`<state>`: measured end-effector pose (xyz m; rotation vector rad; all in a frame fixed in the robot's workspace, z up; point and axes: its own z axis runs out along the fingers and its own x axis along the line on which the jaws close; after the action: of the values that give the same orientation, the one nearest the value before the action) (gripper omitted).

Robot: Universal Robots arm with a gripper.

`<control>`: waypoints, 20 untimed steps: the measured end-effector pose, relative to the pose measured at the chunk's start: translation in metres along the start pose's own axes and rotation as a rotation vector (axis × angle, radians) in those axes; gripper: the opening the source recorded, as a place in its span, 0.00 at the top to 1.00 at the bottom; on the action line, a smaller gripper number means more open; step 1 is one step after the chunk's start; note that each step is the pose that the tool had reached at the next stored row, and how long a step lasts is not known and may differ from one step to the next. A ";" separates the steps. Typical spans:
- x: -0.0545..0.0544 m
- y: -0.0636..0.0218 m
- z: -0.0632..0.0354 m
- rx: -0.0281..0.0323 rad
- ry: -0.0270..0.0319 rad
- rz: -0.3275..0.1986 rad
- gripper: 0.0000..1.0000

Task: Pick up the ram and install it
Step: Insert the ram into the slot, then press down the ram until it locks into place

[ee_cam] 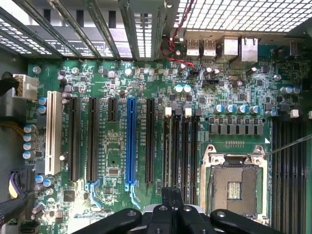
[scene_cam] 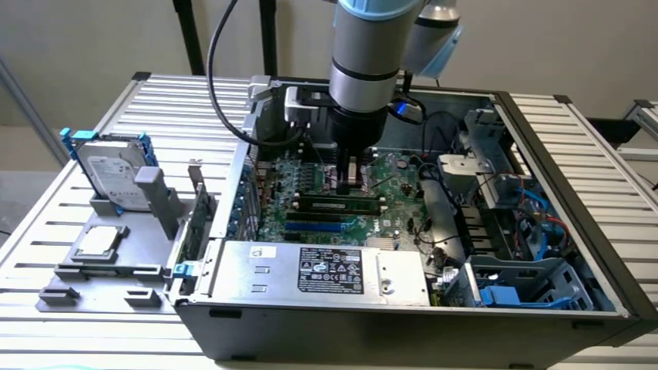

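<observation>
Reaching down into the open computer case (scene_cam: 575, 254), the tool (scene_cam: 347, 185) hangs over the motherboard (scene_cam: 308, 173); its black fingers (scene_cam: 340, 171) stand close together, and from the exterior view I cannot tell whether they are clenched or released, nor whether they touch anything. On the wrist view the tool's dark linkage (ee_cam: 168, 217) sits over the green motherboard (ee_cam: 112, 161), with the long blue expansion slot (ee_cam: 130, 141) and the black memory slots (ee_cam: 180, 146) just ahead of it and the empty CPU socket (ee_cam: 236, 183) to one side.

Under everything is the slatted metal table (scene_cam: 92, 339). Inside the case, on the near side of the tool, lies the silver power supply (scene_cam: 319, 270). The ram (scene_cam: 340, 203) lies level across the board just below the fingertips, a dark stick between white end clips. Well away from the tool, toward the exterior view's left, a grey fixture (scene_cam: 113, 262) on the table carries a hard drive (scene_cam: 111, 179) standing upright and a small square CPU chip (scene_cam: 99, 240) lying flat.
</observation>
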<state>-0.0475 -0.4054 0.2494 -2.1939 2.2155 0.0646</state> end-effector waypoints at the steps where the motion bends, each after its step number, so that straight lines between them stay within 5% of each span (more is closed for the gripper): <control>1: 0.000 0.0000 0.0008 0.0008 -0.0001 0.000 0.89; 20: -0.001 -0.0002 0.0142 0.0042 -0.0002 0.000 0.89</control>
<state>-0.0475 -0.4033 0.2352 -2.1919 2.2133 0.0601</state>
